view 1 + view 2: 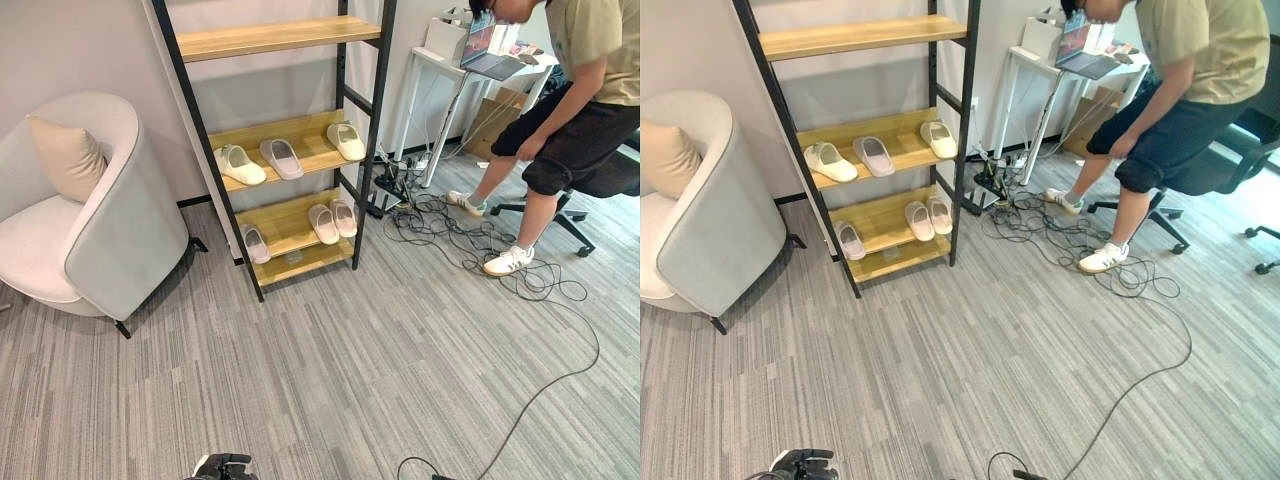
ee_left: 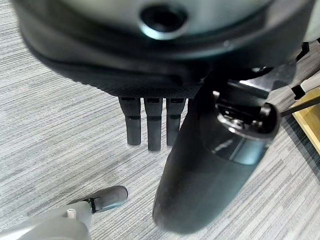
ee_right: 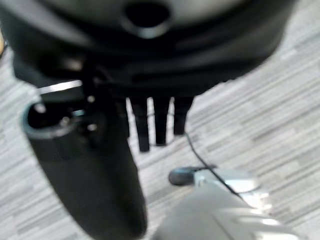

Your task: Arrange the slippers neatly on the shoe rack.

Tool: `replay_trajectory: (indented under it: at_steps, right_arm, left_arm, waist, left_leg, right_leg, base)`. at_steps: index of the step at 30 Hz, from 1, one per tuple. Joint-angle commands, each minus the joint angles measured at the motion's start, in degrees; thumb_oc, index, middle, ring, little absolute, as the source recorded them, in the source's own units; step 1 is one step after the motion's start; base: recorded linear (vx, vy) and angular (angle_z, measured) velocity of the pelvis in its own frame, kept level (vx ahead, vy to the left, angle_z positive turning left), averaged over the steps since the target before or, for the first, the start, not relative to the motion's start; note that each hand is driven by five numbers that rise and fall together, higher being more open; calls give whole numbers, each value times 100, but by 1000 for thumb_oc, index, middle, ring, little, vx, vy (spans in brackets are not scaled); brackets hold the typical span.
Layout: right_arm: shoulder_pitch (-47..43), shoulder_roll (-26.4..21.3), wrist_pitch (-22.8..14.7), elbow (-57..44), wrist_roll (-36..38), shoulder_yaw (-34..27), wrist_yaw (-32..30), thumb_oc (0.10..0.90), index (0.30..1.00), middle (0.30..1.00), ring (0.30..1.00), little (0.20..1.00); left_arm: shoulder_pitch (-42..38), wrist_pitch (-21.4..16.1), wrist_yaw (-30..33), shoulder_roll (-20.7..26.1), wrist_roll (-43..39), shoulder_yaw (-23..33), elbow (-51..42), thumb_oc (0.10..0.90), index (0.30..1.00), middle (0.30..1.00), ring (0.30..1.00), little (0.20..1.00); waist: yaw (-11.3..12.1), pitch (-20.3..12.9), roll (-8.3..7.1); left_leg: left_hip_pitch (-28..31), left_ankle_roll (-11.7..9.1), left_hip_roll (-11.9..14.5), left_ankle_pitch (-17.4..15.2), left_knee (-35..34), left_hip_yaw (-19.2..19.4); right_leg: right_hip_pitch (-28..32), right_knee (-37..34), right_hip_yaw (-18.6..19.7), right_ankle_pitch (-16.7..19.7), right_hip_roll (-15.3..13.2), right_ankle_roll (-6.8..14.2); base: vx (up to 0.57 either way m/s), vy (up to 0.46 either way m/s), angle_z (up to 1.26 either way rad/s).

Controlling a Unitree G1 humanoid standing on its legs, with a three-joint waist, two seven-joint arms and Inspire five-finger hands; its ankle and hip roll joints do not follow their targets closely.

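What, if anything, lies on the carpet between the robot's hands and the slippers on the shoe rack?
Nothing visible does. The striped carpet runs bare up to the shoe rack, where the slippers already sit on two shelves. The left hand and right hand hang open over floor. Cables and a seated person lie off to the right.

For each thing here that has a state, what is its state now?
Middle-shelf slippers: three, lying flat, spaced apart.
Bottom-shelf slippers: two side by side, a third apart near the other end.
Top shelf: bare.
Laptop: open on the white desk.
Left robot hand: open, fingers straight, holding nothing.
Right robot hand: open, fingers straight, holding nothing.
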Motion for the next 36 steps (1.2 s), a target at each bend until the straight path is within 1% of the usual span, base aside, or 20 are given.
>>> replay_trajectory:
  at_steps: [1, 10, 14, 15, 18, 22, 24, 25, 28, 30, 32, 34, 36]
  right_arm:
    - [-122, -241, -185, 258, -94, 146, -72, 800, 900, 900, 900, 900]
    - [-149, -251, -175, 203, -100, 155, -63, 800, 900, 900, 900, 900]
    - [-189, -272, -201, 133, -121, 211, -68, 800, 900, 900, 900, 900]
    - [-198, -275, -203, 128, -121, 223, -67, 800, 900, 900, 900, 900]
    - [-225, -280, -226, 105, -123, 257, -82, 800, 900, 900, 900, 900]
    - [-241, -325, -238, 89, -92, 248, -115, 800, 900, 900, 900, 900]
    - [-252, -348, -227, 93, -72, 224, -125, 800, 900, 900, 900, 900]
    - [-254, -357, -226, 108, -69, 217, -129, 800, 900, 900, 900, 900]
    - [-252, -368, -217, 166, -77, 227, -122, 800, 900, 900, 900, 900]
    - [-236, -377, -186, 147, -72, 219, -101, 800, 900, 900, 900, 900]
    - [-231, -377, -185, 99, -61, 207, -97, 800, 900, 900, 900, 900]
    - [-257, -345, -185, 113, -93, 246, -85, 800, 900, 900, 900, 900]
    - [-259, -334, -186, 133, -116, 274, -84, 800, 900, 900, 900, 900]
  left_arm:
    - [-266, -226, -11, 12, -42, 67, 133, 800, 900, 900, 900, 900]
    - [-327, -193, -46, -22, -93, 68, 225, 800, 900, 900, 900, 900]
    - [-350, -191, -76, -22, -116, 32, 263, 800, 900, 900, 900, 900]
    - [-366, -193, -90, -20, -121, 10, 278, 800, 900, 900, 900, 900]
    - [-400, -206, -163, -36, -190, -65, 214, 800, 900, 900, 900, 900]
    - [-459, -228, -227, -95, -224, -195, 110, 800, 900, 900, 900, 900]
    - [-472, -225, -219, -122, -223, -237, 108, 800, 900, 900, 900, 900]
    - [-479, -228, -218, -139, -230, -245, 118, 800, 900, 900, 900, 900]
    - [-477, -217, -232, -182, -202, -266, 160, 800, 900, 900, 900, 900]
    - [-483, -197, -254, -216, -181, -293, 153, 800, 900, 900, 900, 900]
    - [-496, -201, -264, -227, -177, -309, 130, 800, 900, 900, 900, 900]
    - [-497, -194, -261, -238, -193, -294, 170, 800, 900, 900, 900, 900]
    - [-490, -201, -258, -259, -196, -301, 177, 800, 900, 900, 900, 900]
  waist:
    - [-2, -247, -186]
    - [-57, -169, -174]
    - [-88, -82, -174]
    - [-95, -52, -193]
    - [-121, 61, -267]
    - [-164, 210, -338]
    - [-203, 249, -364]
    - [-204, 259, -370]
    - [-172, 234, -357]
    - [-163, 238, -336]
    - [-124, 279, -286]
    - [-99, 233, -247]
    - [-88, 219, -235]
  left_leg:
    - [-298, -260, 127, 77, 5, -413]
    - [-270, -290, 231, 129, 5, -420]
    - [-214, -324, 371, 279, 5, -398]
    - [-236, -330, 399, 284, 106, -397]
    - [-553, -361, 424, 244, 769, -384]
    - [-1135, -410, 421, 375, 1773, -288]
    - [-1330, -393, 455, 445, 2129, -166]
    - [-1383, -361, 437, 435, 2142, -108]
    - [-1563, -306, 304, 354, 1867, 103]
    - [-1818, -290, 223, 372, 1734, 411]
    - [-1994, -327, 153, 469, 1738, 547]
    - [-1661, -279, 77, 344, 1410, 496]
    - [-1545, -261, 30, 311, 1348, 469]
  right_leg:
    - [-60, 136, 344, 344, -214, 295]
    - [-124, 381, 450, 197, -106, 226]
    - [-199, 630, 559, 82, 19, 162]
    - [-207, 689, 589, 71, 38, 142]
    - [-251, 831, 674, 58, 70, 84]
    - [-275, 945, 691, 89, 97, 16]
    - [-266, 977, 696, 104, 88, -7]
    - [-249, 990, 716, 110, 89, -11]
    - [-123, 922, 793, 84, 118, 1]
    - [18, 838, 843, 42, 135, -2]
    - [99, 821, 959, 35, 206, -6]
    - [157, 805, 1101, -38, 231, 46]
    - [202, 814, 1156, -52, 190, 71]
  base:
    - [0, 0, 0]
    - [0, -60, 2]
    - [-27, -126, 6]
    - [-34, -119, 3]
    - [-61, -138, 8]
    - [-38, -119, 25]
    - [32, -84, 4]
    - [86, -60, 1]
    - [161, -40, -1]
    - [189, -6, 11]
    - [174, 21, 0]
    - [223, 74, -24]
    - [195, 86, -75]
